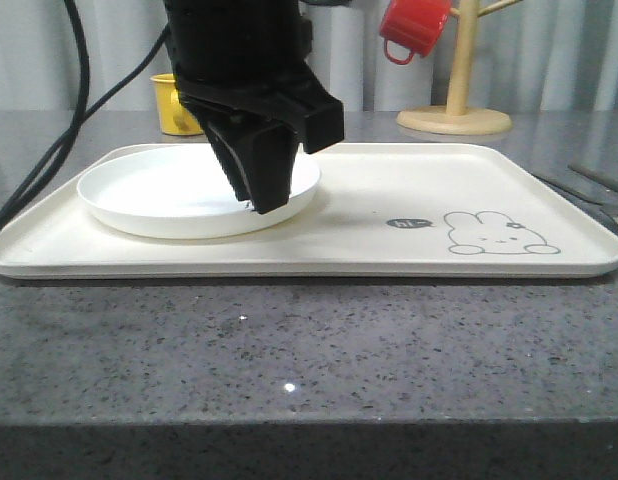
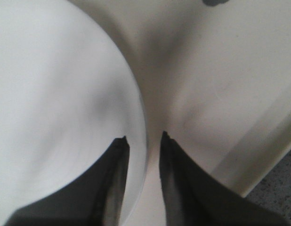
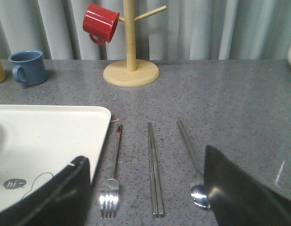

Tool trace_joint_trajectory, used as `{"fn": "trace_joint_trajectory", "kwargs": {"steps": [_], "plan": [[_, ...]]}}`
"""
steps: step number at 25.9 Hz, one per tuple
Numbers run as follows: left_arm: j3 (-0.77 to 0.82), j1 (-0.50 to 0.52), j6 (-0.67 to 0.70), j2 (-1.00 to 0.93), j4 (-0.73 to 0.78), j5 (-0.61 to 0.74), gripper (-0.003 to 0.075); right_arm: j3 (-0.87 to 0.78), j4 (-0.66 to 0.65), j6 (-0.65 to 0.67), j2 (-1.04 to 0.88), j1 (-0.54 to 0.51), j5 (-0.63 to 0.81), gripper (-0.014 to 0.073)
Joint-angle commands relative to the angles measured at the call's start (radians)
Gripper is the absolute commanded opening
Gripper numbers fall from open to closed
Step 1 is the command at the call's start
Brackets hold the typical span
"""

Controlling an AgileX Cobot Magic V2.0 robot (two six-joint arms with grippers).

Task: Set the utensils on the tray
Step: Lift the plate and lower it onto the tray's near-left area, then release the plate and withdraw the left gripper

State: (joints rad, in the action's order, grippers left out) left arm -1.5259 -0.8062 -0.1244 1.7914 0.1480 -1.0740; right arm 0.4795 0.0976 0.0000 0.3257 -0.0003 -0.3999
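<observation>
Cream-coloured and rectangular, with rounded corners and a low rim, the flat tray (image 1: 389, 255) lies on the speckled grey stone table (image 1: 309, 350). A grey rabbit drawing (image 1: 494, 233) marks its right part. A round white plate (image 1: 149, 195) sits on the tray's left part.

Left gripper (image 1: 261, 200), black, hangs low over the right edge of the plate. The left wrist view shows its two fingers (image 2: 115, 183) slightly apart, with the plate rim (image 2: 141, 141) lying in the gap between them. Whether the pads touch the rim cannot be told; the view is blurred.

Right gripper (image 3: 145, 197): its two black fingers (image 3: 56, 197) stand wide apart, holding nothing, above the table just beside the tray's corner (image 3: 101, 115).

Three slim shiny silver metal utensils lie on the bare table beside the tray, none on it, roughly parallel and apart from one another. The four-tined fork (image 3: 112, 174) lies nearest the tray edge, tines toward the camera. The pair of straight chopsticks (image 3: 154, 169) lies in the middle, the two sticks touching side by side. The round-bowled spoon (image 3: 190, 160) lies farthest from the tray; its bowl is partly hidden by one gripper finger.

At the back of the table stands a pale wooden mug tree (image 3: 130, 56) on a round base, with a red mug (image 3: 101, 22) hanging from one branch. A blue mug (image 3: 28, 67) and a yellow mug (image 1: 174, 105) stand near the tray's far side.
</observation>
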Motion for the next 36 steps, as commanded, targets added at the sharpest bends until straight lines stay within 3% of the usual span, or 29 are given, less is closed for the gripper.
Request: {"fn": "trace_joint_trajectory", "kwargs": {"steps": [1,7,15,19,24,32,36], "plan": [[-0.046,-0.007,0.013,-0.049,-0.001,0.014,0.0267,0.037,0.002,-0.013,0.015,-0.008,0.076,0.0533],[-0.067,0.053,0.056,-0.154,-0.003,0.05,0.0249,0.037,0.002,-0.013,0.015,-0.008,0.076,0.0533],[-0.033,0.334,0.066,-0.31,-0.038,-0.013,0.0003,0.037,0.002,-0.013,0.015,-0.008,0.076,0.0533],[0.077,0.492,0.066,-0.399,-0.064,0.014,-0.0019,0.037,0.002,-0.013,0.015,-0.008,0.076,0.0533],[0.294,0.627,0.066,-0.546,-0.131,0.155,-0.0019,0.037,0.002,-0.013,0.015,-0.008,0.076,0.0533],[0.717,0.63,0.066,-0.887,-0.154,0.569,-0.0019,0.037,0.002,-0.013,0.015,-0.008,0.076,0.0533],[0.905,0.63,0.066,-1.083,-0.148,0.679,-0.0019,0.037,0.002,-0.013,0.015,-0.008,0.076,0.0533]]}}
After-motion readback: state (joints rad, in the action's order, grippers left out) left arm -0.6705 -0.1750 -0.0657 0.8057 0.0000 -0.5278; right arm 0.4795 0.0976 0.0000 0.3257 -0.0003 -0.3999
